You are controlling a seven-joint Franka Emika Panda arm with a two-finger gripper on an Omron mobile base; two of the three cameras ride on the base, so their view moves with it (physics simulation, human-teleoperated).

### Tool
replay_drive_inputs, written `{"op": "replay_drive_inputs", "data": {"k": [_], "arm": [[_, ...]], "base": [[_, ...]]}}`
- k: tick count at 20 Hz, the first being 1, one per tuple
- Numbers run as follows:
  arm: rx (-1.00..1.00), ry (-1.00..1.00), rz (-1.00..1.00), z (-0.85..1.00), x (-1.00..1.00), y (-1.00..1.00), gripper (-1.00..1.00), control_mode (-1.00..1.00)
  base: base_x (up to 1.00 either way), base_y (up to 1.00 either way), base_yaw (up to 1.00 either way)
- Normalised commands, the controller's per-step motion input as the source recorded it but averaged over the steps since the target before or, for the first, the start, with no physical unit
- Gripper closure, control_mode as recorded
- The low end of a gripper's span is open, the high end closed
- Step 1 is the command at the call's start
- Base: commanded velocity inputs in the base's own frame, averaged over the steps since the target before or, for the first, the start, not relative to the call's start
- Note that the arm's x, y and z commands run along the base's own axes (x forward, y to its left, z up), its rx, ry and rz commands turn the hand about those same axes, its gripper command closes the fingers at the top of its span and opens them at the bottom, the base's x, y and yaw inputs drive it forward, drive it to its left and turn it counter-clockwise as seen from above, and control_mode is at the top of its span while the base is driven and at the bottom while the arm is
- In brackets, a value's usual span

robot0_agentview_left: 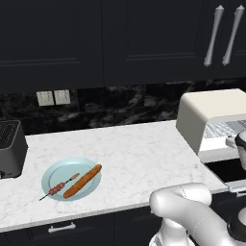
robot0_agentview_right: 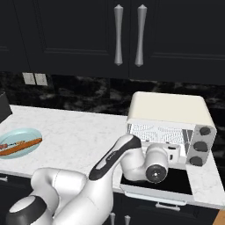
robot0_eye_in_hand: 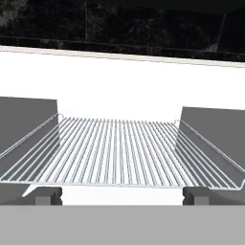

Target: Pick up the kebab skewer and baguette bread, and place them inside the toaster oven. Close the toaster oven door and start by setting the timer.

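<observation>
The cream-white toaster oven stands at the counter's right end. Its dark glass door hangs open and lies flat toward me. My gripper is level with the opening, facing the bare wire rack. Its fingertips stand wide apart, open, with nothing between them. Far to the left, the orange-brown baguette and the thin kebab skewer lie side by side on a pale blue plate.
Three round knobs run down the oven's right front. A black slot toaster stands at the counter's left end. Dark wall cabinets with pale handles hang above. White marble counter stretches between plate and oven.
</observation>
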Motion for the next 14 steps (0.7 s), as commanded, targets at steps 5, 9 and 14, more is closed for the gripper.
{"op": "replay_drive_inputs", "data": {"k": [5, 9, 14], "arm": [[0.00, 0.04, 0.00, 0.00, 0.44, 0.00, -1.00, -1.00], [0.00, 0.06, 0.00, 0.00, 0.47, 0.00, -1.00, -1.00], [0.00, 0.08, 0.00, 0.00, 0.26, 0.00, -1.00, -1.00]], "base": [[0.00, 0.00, 0.00], [0.00, 0.00, 0.00], [0.00, 0.00, 0.00]]}}
